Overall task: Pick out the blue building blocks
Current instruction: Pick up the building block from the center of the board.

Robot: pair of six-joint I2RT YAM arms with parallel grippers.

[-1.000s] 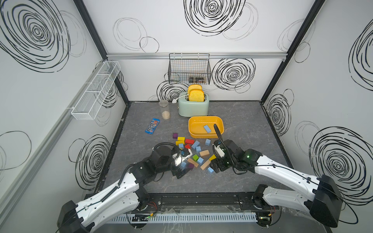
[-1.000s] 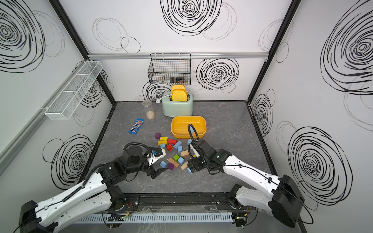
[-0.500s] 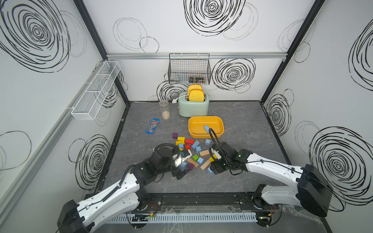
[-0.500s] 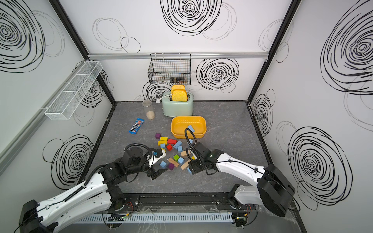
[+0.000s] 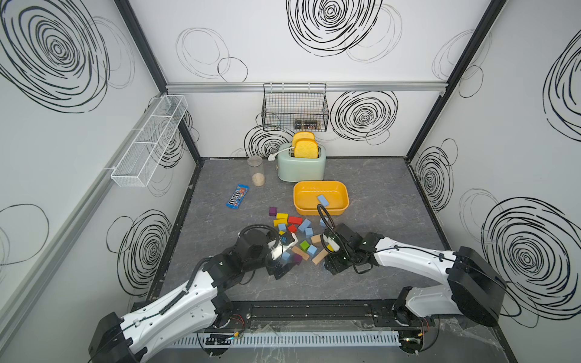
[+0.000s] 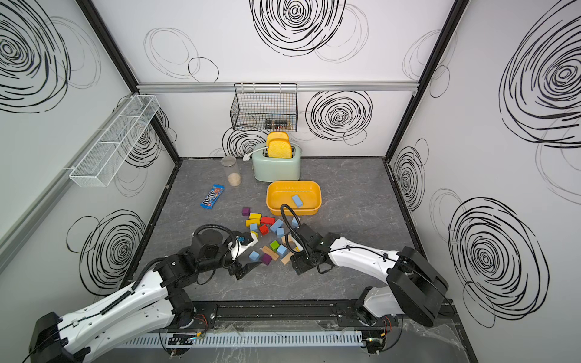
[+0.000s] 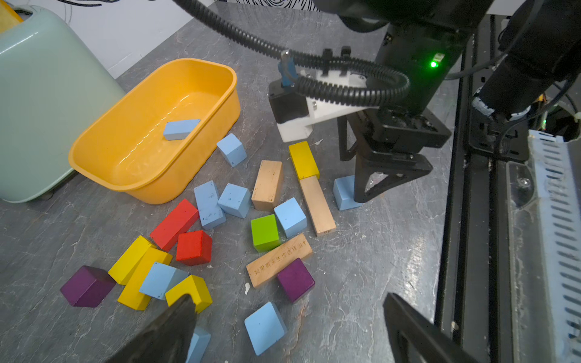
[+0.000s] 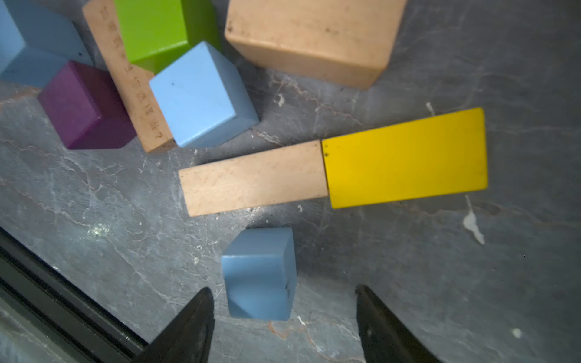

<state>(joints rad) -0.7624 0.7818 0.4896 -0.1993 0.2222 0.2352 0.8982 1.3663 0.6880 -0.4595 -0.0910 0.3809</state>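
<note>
**Right jaws straddle a lone blue cube**

The blue cube (image 8: 259, 273) sits on the worktop (image 8: 408, 267) between the right jaws, nearer one finger and touching neither (a cube, so no long axis to line up). These jaws stand apart, gripping nothing. The left jaws gape wide and empty above another blue cube (image 7: 265, 327). One blue brick (image 5: 323, 200) already lies in the yellow tub (image 5: 320, 183).

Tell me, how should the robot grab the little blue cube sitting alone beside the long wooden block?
Pinch its two flat opposite sides, coming straight down from above. The blue cube sits flat with bare table on both sides, apart from the long wooden block, and the right gripper's open fingers straddle it.
</note>
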